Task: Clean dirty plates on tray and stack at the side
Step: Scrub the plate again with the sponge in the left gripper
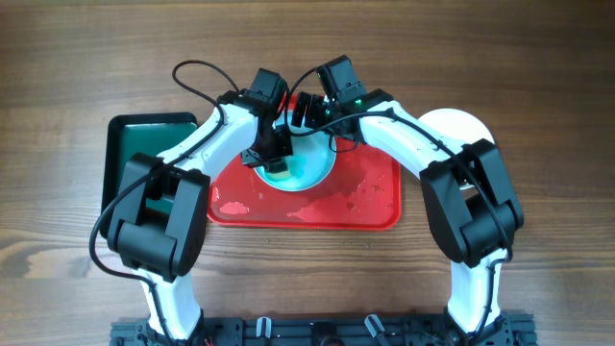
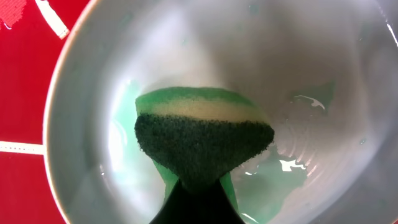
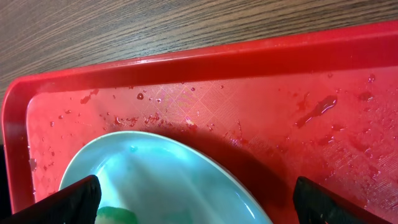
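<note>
Sponge scrubs smeared plate on red tray
Left gripper pinches the sponge, dark face up in the plate, which sits near the tray's far rim; wet bare floor lies open toward the tray's right end. Arms hide the plate's far edge overhead. Right gripper has its fingers spread wide by the plate, contact unclear. Second plate rests off the tray's far right corner.

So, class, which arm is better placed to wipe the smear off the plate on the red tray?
Left. The left claw grips the green sponge directly over the teal smear on the plate. The right claw is open and holds no sponge.
</note>
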Robot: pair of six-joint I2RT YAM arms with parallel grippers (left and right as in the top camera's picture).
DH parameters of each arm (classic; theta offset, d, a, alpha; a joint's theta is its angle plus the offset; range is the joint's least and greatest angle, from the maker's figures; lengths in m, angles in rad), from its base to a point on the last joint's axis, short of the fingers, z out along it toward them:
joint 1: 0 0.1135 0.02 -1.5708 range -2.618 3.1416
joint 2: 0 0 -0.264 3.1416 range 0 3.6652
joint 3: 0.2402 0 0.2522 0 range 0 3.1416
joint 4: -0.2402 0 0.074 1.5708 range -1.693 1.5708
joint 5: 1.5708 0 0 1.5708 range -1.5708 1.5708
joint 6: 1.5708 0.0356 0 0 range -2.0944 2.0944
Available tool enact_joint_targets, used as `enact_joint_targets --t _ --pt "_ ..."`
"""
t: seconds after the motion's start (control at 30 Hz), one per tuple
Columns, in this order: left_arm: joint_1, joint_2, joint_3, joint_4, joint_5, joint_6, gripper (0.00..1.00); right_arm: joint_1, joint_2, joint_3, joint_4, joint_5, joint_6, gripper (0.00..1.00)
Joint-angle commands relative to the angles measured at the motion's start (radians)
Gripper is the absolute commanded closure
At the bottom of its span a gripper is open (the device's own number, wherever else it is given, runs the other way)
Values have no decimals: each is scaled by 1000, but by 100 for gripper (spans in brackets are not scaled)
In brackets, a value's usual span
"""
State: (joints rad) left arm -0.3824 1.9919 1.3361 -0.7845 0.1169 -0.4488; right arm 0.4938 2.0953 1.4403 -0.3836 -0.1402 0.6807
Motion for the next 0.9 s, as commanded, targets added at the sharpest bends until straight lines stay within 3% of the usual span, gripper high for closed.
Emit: enact_joint_targets --t 0.0,0.87 --pt "-4 26 -22 -7 -51 20 96 -3 25 -9 6 13 1 0" --pt "-4 26 -22 18 -80 24 96 -3 25 -9 6 13 0 0"
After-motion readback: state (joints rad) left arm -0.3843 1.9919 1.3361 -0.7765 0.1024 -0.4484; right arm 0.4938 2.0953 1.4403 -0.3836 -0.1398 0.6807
